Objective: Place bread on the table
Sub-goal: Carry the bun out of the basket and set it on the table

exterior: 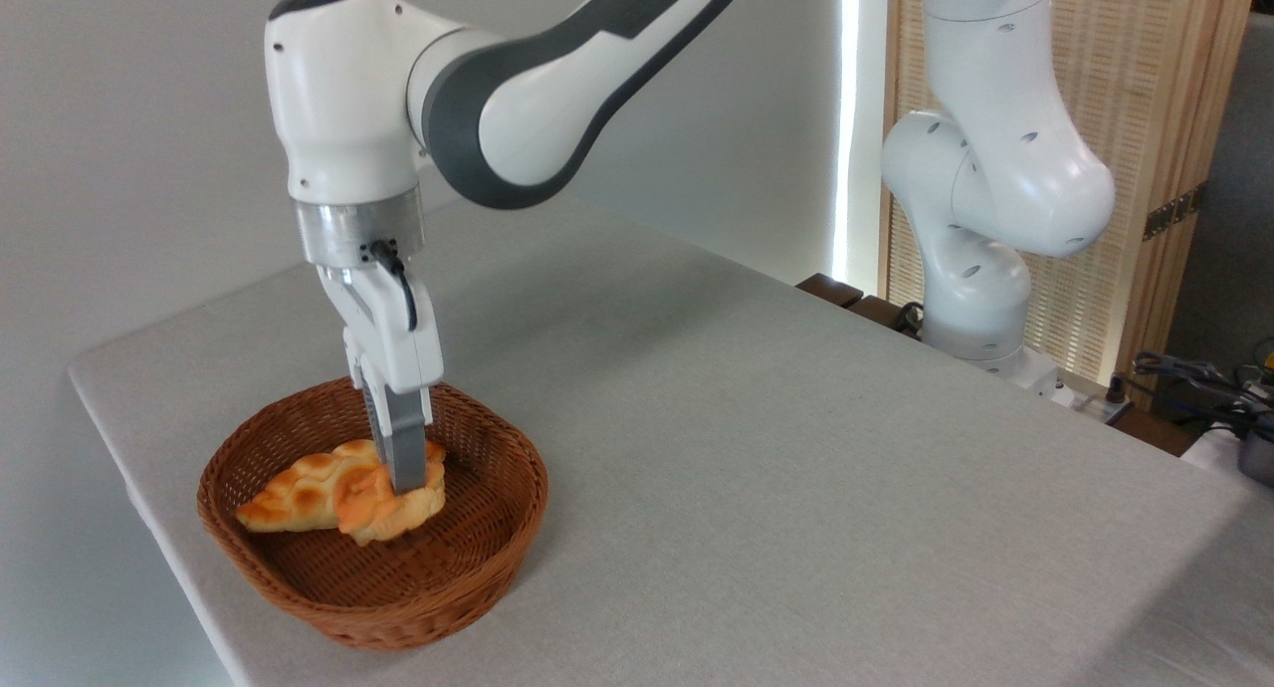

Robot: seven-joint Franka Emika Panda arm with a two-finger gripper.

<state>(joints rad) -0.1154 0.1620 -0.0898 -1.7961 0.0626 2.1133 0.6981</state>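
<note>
Currently the gripper (403,483) sits down on the bread (383,498) inside the basket (299,568) (grasp state unclear). Next, presumably: confirm closure, lift clear, move over the table (746,448).

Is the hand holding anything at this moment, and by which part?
Cannot tell. The hand is down in the basket, its fingers at the orange bread, which lies against a paler loaf; whether the grip is closed isn't visible.

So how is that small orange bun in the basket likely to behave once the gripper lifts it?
The bread looks small and rounded, so probably light and easy to carry. Its lumpy, glossy crust suggests the gripper could slip unless it pinches across the middle. It lies against the braided loaf inside the basket, so lifting may nudge that loaf.
</note>
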